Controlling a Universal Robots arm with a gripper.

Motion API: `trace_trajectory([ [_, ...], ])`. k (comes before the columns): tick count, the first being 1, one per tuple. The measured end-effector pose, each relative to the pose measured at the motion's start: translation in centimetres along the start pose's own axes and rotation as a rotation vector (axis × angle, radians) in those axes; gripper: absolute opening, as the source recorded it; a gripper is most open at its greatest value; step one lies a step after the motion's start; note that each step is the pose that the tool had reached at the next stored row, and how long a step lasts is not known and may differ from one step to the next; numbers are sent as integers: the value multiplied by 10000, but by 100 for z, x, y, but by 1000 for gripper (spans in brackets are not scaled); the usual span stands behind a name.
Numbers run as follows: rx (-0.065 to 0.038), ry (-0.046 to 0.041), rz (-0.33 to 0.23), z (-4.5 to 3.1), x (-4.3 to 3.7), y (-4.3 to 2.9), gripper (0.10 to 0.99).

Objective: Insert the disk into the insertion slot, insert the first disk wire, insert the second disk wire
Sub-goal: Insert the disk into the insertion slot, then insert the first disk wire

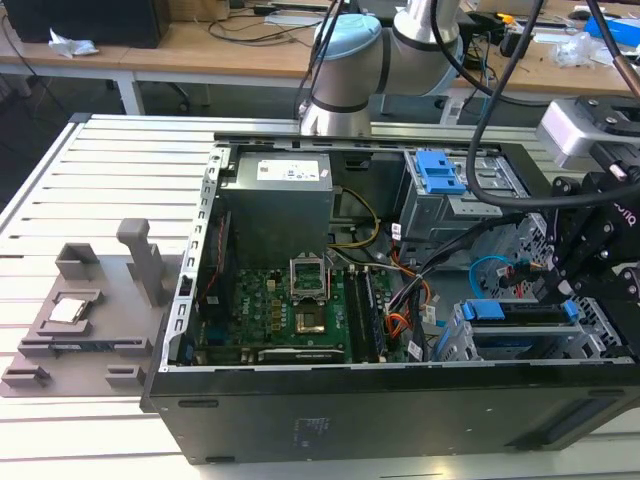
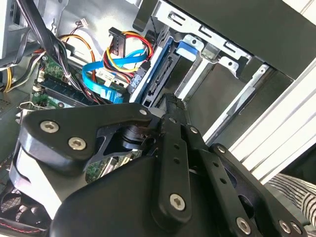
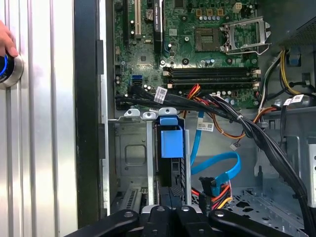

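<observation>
- At the four o'clock corner of the open computer case (image 1: 400,405), going by the exterior view, the gripper (image 1: 565,290) hangs just above the insertion slot (image 1: 462,345) — the low grey perforated cage there.
- The disk (image 3: 171,145) is already down inside that bay. In the first wrist view it stands edge-on, with the blue carrier's tab near the cage rim. I judge the first step done, or all but done.
- In the second wrist view a flat blue data cable (image 2: 98,81) and a black connector on yellow and red wires (image 2: 117,42) lie loose just beside the disk's connector edge. Neither looks plugged in, so both wire steps seem left to do.
- The gripper is close to that connector edge. Whether it touches the disk I cannot tell.
- The gripper is clenched.
- The disk's label and broad faces are hidden by the cage walls, so full seating cannot be confirmed.
- The arm's wrist is cut off at three o'clock in the exterior view.
- A taller cage with a blue ribbed latch (image 1: 440,172) stands at one o'clock of the case, apart from the gripper.
- A hand (image 3: 5,38), mostly out of frame, rests on a blue-lit button (image 3: 10,71) on the slatted table.
</observation>
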State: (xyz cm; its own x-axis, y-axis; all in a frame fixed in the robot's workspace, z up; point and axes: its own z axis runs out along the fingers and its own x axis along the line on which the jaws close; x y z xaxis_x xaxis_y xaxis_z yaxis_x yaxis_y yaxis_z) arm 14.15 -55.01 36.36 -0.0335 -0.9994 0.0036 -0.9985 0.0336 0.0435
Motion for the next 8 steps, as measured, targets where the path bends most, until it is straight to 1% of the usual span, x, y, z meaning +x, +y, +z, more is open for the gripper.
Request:
trace_trajectory([
  [8,0,0,0,0,0,-4,106],
])
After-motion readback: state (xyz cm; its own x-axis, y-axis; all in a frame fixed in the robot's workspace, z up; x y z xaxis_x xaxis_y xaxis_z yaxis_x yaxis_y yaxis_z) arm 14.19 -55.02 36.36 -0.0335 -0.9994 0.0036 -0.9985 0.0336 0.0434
